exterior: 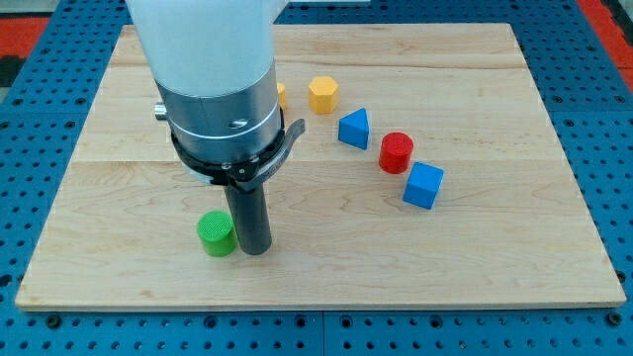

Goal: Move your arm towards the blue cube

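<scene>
One blue cube (423,185) sits toward the view's right, just beside the red cylinder (397,152). My tip (255,249), a bare rod with no claw to open or close, touches the green cylinder (216,233), well left of the cube. The cube looks light, rigid, likely slippery; push a flat face. Bare board (336,237) lies between.

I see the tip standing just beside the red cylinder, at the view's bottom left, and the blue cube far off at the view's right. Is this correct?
Not quite: the cylinder beside my tip is green, not red. The red cylinder stands at the view's right, next to the blue cube. The camera view shows this; the rest is right.
</scene>
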`<control>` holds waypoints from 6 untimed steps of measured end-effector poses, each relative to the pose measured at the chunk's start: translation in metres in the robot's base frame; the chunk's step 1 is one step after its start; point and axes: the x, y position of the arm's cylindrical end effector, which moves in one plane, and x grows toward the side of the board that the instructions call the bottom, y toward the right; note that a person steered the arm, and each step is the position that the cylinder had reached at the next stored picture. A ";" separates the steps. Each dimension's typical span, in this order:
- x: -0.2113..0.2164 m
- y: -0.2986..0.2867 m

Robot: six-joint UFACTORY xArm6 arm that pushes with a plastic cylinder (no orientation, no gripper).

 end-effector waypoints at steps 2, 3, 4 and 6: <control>-0.001 0.080; 0.023 0.086; 0.029 0.091; 0.021 0.134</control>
